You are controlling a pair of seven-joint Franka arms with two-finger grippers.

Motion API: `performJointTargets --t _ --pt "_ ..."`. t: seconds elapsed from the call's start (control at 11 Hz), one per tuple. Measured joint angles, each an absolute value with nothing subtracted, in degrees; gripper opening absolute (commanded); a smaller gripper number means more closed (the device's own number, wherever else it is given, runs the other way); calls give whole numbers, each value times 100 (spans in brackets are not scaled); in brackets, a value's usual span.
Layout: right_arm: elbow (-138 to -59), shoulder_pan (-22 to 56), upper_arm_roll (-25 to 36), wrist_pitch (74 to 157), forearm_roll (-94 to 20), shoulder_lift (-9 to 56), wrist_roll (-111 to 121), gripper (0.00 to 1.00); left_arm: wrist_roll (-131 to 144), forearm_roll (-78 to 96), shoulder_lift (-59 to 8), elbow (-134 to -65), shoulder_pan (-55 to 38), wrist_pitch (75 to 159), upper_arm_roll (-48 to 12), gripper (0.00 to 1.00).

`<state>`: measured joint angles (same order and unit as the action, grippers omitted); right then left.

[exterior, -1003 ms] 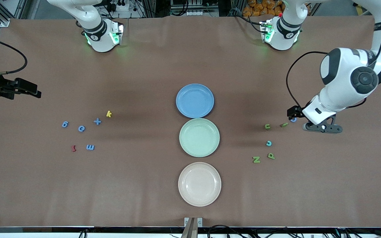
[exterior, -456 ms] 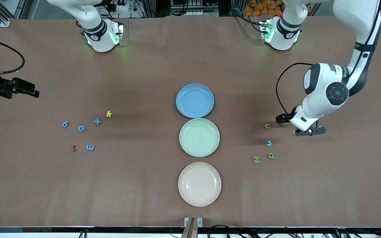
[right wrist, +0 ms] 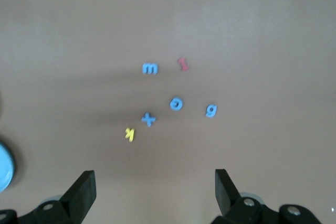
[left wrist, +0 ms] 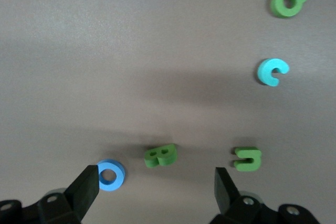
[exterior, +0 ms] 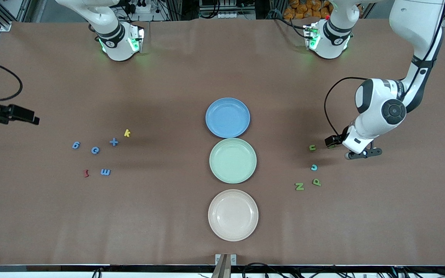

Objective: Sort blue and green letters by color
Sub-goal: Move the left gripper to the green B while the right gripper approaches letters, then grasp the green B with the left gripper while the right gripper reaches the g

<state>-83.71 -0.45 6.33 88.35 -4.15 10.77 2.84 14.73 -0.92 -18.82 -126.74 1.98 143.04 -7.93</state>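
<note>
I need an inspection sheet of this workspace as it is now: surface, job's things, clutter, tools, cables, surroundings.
Surface: brown table; blue plate, green plate and pale pink plate in a row, nothing on them.
Job's things: four blue letters toward the right arm's end; green letters and two blue ones toward the left arm's end.
Clutter: yellow k, dark red piece.
Tools: left tool open, low over a green piece; right tool open, moving high at the table edge.
Cables: black cable looped at the left wrist.
Surroundings: orange items behind the table, a rail with cables along the front edge.
</note>
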Motion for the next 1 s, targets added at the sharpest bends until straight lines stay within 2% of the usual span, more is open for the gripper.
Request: performJointTargets --t 0.27,0.46,1.0 --pt "-8402 -396 635 9360 -448 1604 285 100 1738 -92 -2044 -12711 214 14485 -803 87" --pt "-8716 -666 633 9892 -495 1856 295 100 1782 -92 -2141 -12721 207 14640 -808 87" --pt "-11173 -904 637 12953 -527 2084 303 100 1792 -92 -2312 -12730 203 14794 -806 78"
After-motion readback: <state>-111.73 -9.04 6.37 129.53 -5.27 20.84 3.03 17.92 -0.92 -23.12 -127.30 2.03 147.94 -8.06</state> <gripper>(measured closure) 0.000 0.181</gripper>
